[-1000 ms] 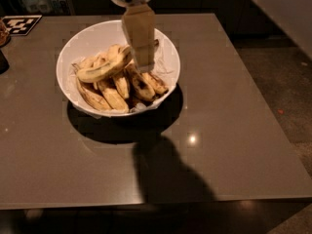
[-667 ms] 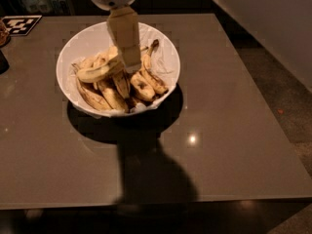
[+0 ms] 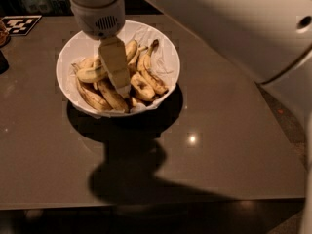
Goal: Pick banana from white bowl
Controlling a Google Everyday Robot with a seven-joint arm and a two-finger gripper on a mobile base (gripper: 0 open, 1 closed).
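The white bowl, lined with crumpled white paper, stands on the brown table toward the back left. It holds several bananas. The banana, yellow and mostly clean, lies on top at the left side of the pile. Shorter, browner, black-blotched bananas lie around it. My gripper comes down from the top over the middle of the bowl. Its tan tip is still above the bananas, just right of the yellow banana's end. Part of the pile is hidden behind it.
The white arm body fills the upper right. A black-and-white checkered tag lies at the table's back left, and a dark object sits at the left edge. The table's front edge runs near the bottom.
My gripper has moved left across the bowl and lower, from over the right-hand bananas to over the spot beside the yellow banana. The bowl has not moved.
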